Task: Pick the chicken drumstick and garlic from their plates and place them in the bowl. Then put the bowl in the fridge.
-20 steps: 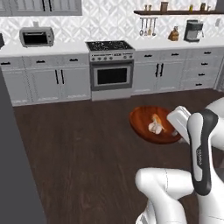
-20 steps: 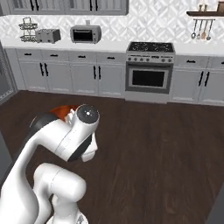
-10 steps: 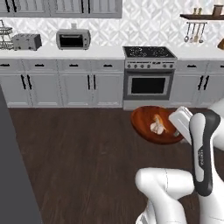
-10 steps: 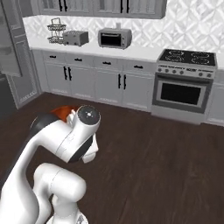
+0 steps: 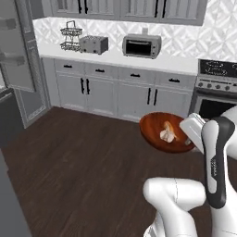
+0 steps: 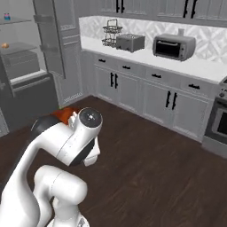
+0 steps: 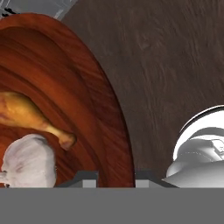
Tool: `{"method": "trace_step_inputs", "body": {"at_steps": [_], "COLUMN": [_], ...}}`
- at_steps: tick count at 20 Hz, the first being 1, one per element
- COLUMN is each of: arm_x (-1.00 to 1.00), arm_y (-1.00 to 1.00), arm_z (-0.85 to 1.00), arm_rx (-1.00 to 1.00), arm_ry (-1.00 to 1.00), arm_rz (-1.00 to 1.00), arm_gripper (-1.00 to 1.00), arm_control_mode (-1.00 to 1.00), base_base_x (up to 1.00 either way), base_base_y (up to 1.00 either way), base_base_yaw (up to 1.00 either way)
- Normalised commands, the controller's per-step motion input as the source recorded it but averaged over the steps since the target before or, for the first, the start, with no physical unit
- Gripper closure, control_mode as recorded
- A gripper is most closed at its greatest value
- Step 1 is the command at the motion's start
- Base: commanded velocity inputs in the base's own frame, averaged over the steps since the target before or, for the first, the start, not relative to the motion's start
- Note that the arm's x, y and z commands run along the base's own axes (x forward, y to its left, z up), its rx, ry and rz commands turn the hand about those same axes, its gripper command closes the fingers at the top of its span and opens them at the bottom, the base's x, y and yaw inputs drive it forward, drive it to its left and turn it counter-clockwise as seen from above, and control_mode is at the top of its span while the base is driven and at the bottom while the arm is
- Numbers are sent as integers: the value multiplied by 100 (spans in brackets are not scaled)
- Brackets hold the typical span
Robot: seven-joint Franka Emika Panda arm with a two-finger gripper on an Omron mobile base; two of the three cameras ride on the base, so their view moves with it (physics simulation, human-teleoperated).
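The bowl (image 5: 163, 133) is riding in the air above the dark wood floor (image 5: 83, 171), its rim sitting between the fingers of the gripper (image 7: 116, 176), which is grasping it. Inside it, the drumstick (image 7: 30, 116) and the garlic (image 7: 29, 161) are lying side by side, touching. The fridge (image 6: 31, 66) is standing open at the left, beside the cabinets (image 5: 115, 92).

Garlic (image 7: 29, 161) and drumstick (image 7: 30, 115) lie in the bowl (image 7: 96, 105).
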Motion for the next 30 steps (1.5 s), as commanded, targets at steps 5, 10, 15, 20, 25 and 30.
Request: {"method": "trace_step_inputs", "body": {"at_steps": [5, 10, 15, 20, 25, 30], "arm_x": [0, 0, 0, 0, 0, 0], "arm_y": [0, 0, 0, 0, 0, 0], "arm_z": [0, 0, 0, 0, 0, 0], "arm_rx": [0, 0, 0, 0, 0, 0], "arm_ry": [0, 0, 0, 0, 0, 0], "arm_rz": [0, 0, 0, 0, 0, 0], "arm_gripper": [100, 100, 100, 100, 100, 100], "arm_control_mode": [100, 100, 100, 100, 100, 100], "base_base_x": [100, 100, 100, 97, 91, 86], "base_base_y": [-18, -23, -25, -42, -79, -81], "base_base_yaw": [53, 67, 78, 75, 54, 28]}}
